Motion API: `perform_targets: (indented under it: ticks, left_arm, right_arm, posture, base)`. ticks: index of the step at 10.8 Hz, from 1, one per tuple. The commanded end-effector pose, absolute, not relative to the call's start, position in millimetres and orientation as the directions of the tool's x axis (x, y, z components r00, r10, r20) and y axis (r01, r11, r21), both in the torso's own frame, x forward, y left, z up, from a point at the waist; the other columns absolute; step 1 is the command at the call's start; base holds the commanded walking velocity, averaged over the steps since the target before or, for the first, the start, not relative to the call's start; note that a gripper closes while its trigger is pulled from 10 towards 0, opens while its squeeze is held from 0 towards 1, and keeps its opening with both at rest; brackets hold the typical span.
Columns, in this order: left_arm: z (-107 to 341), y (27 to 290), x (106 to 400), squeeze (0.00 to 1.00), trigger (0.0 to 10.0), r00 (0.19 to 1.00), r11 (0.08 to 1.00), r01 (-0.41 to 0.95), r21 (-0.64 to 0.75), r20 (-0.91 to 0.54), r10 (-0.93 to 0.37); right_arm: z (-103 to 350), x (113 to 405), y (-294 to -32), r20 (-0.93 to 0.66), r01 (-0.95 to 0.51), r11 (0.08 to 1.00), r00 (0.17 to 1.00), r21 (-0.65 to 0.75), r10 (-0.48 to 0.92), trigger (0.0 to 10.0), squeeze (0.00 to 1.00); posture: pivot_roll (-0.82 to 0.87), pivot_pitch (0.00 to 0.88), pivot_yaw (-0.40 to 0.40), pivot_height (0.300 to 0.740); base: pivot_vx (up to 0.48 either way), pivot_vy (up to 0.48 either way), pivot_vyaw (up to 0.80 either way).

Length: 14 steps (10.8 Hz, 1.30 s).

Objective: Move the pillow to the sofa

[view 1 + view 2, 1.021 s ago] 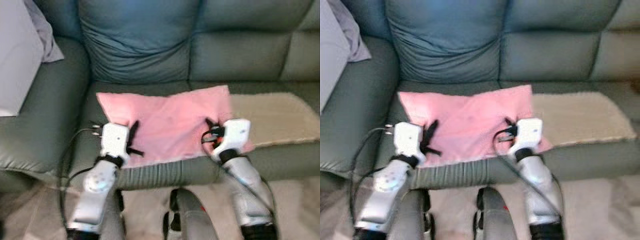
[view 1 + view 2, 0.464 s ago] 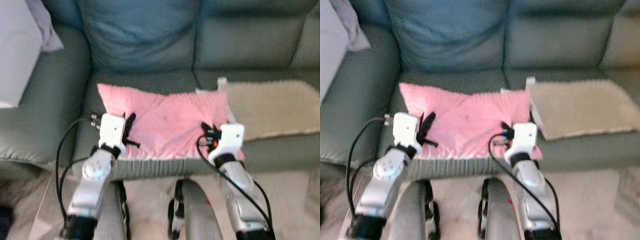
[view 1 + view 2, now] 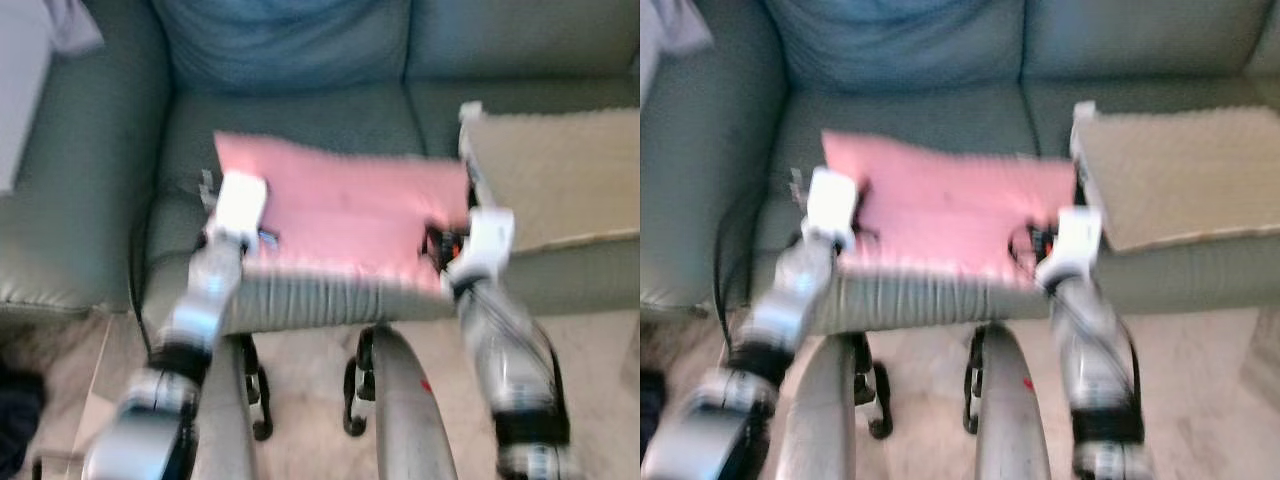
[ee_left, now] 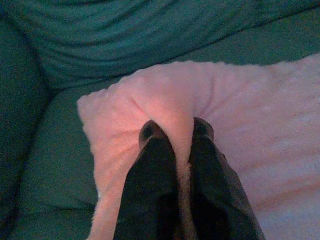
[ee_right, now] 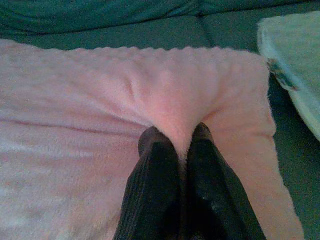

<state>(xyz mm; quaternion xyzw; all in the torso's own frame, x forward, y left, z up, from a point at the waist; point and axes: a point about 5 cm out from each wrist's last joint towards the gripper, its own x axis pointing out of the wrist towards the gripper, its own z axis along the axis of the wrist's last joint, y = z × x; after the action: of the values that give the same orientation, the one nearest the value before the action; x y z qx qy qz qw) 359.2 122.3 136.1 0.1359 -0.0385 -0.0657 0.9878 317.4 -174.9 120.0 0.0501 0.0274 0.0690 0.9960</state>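
Over the last second the head views have tilted and blurred, so the camera has moved. Against the sofa (image 3: pixel 100 180) itself the pink pillow (image 3: pixel 340 215) has moved down and away from the backrest, flat on the left-hand seat cushion, its near edge at the seat front. The beige mat (image 3: pixel 560 180) beside it now shows its left end, which the pillow covered a second ago. The left gripper (image 4: pixel 175 137) is seen pinched shut on a fold of plush near the pillow's left end; the right gripper (image 5: pixel 175 140) is likewise closed on a ridge of fabric near the right end, close to the mat. Placement is still under way, with both grips not yet released. The pillow's long axis runs left to right along the seat, parallel to the backrest, with its far left corner toward the armrest (image 3: pixel 70 230).
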Motion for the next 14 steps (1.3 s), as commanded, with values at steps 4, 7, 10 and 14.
perform_targets:
  ticks: [4,7,10,14]
  left_arm:
    - [129,183,368,0.00,10.0,0.978,0.905,-0.204,0.372,0.038,0.204]
    - [118,194,359,0.00,10.0,0.959,0.879,-0.277,0.389,0.049,0.281]
    - [113,191,359,0.66,10.0,0.944,0.896,-0.318,0.311,0.017,0.329]
    - [116,185,363,1.00,10.0,0.943,0.906,-0.324,0.272,0.015,0.333]
  right_arm:
    - [138,354,-192,-0.083,-0.308,0.951,0.948,0.002,0.307,10.0,0.00]
    - [141,357,-210,-0.070,-0.328,0.944,0.943,-0.027,0.325,10.0,0.00]
    - [145,357,-224,-0.020,-0.244,0.967,0.970,-0.073,0.243,10.0,1.00]
    - [164,363,-204,0.101,-0.238,0.969,0.964,-0.072,0.245,10.0,1.00]
  posture:
    - [-0.06,0.451,-0.024,0.636]
    - [-0.08,0.433,-0.055,0.636]
    - [-0.10,0.413,-0.066,0.636]
    - [-0.10,0.385,-0.074,0.636]
  base:
    - [0.000,0.000,0.00]
    - [0.000,0.000,0.00]
    - [0.000,0.000,0.00]
    - [0.000,0.000,0.00]
